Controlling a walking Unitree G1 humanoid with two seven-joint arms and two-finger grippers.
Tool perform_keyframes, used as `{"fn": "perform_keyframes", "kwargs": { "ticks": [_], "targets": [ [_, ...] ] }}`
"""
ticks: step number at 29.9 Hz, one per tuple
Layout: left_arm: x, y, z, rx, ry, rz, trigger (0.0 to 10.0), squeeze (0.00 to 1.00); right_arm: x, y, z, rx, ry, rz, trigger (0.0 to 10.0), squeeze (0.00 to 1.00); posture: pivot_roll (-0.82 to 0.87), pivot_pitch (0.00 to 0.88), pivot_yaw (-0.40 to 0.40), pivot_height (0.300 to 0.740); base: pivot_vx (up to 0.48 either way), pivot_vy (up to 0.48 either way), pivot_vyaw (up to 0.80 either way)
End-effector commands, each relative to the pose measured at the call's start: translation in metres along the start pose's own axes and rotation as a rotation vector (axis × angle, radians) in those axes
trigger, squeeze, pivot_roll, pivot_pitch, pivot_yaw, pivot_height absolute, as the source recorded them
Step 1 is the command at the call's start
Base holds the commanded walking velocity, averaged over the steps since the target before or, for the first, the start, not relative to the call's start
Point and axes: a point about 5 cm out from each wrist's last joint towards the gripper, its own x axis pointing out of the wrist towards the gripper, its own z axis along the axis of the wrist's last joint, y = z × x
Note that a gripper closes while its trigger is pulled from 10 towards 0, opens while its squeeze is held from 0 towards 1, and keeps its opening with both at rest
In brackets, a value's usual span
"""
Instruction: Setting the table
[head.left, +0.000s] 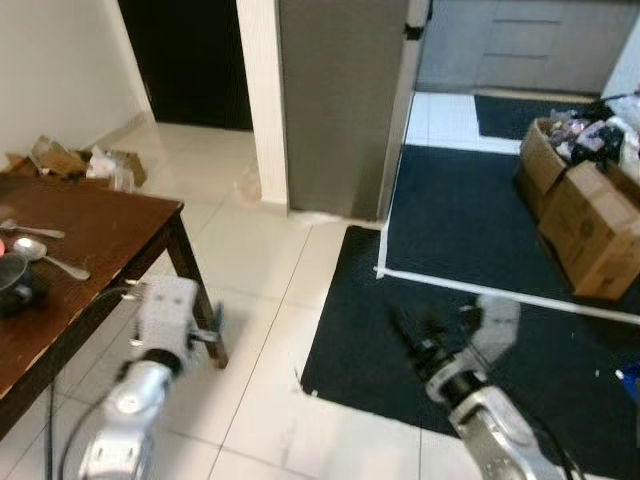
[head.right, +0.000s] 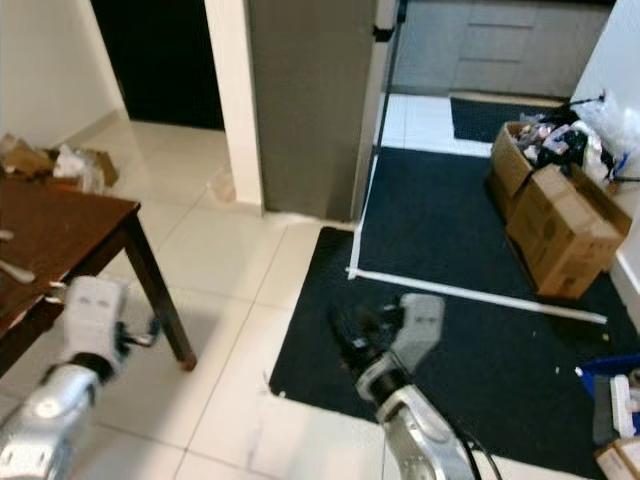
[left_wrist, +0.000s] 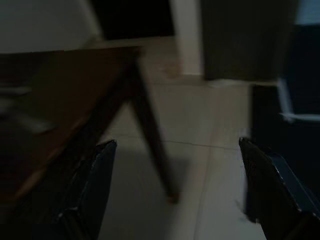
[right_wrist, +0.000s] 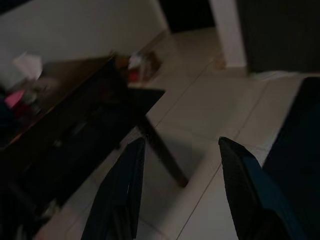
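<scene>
While both tools (left_wrist: 177, 192) (right_wrist: 182, 187) hang spread, clutter fills an open cardboard box (head.left: 585, 215).

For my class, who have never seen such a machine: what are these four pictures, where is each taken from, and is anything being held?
A humanoid robot took them. Two come from cameras in its head, looking down at a tiled floor, a dark rug and cardboard boxes. The wooden table on its left carries two spoons and a dark dish. The other two, dim ones look along each wrist. The left gripper and right gripper are both open and hold nothing.
</scene>
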Motion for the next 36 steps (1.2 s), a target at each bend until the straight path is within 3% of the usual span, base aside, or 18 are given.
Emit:
{"fn": "perform_keyframes", "kwargs": {
  "ticks": [1, 7, 11, 15, 24, 36],
  "targets": [
    [-0.002, 0.005, -0.002, -0.014, 0.014, 0.03, 10.0, 0.0, 0.001, -0.001, -0.002, -0.011, 0.021, 0.006, 10.0, 0.0, 0.03, 0.09, 0.022, 0.74, 0.0, 0.0, 0.77],
    [-0.001, 0.0, -0.004, -0.034, 0.015, 0.041, 10.0, 0.0, 0.006, 0.001, 0.001, -0.017, 0.021, 0.024, 10.0, 0.0, 0.03, 0.094, -0.013, 0.74, 0.0, 0.0, 0.77],
    [-0.001, -0.014, -0.004, -0.063, 0.014, 0.035, 10.0, 0.0, 0.006, -0.001, 0.005, -0.03, 0.026, 0.033, 10.0, 0.0, 0.02, 0.101, -0.028, 0.74, 0.0, 0.0, 0.77],
    [0.0, -0.017, -0.002, -0.046, 0.005, 0.026, 10.0, 0.0, 0.005, -0.005, 0.006, -0.031, 0.023, 0.019, 10.0, 0.0, 0.01, 0.101, -0.026, 0.74, 0.0, 0.0, 0.77],
    [0.015, -0.007, 0.013, 0.028, -0.058, 0.069, 10.0, 0.0, 0.009, 0.002, 0.012, -0.009, -0.027, 0.036, 10.0, 0.0, 0.02, 0.099, 0.002, 0.74, 0.0, 0.0, 0.77],
    [0.016, -0.006, 0.019, 0.068, -0.081, 0.062, 10.0, 0.0, 0.013, 0.005, 0.014, 0.009, -0.052, 0.041, 10.0, 0.0, 0.04, 0.094, 0.016, 0.74, 0.0, 0.0, 0.77]
  ]
}}
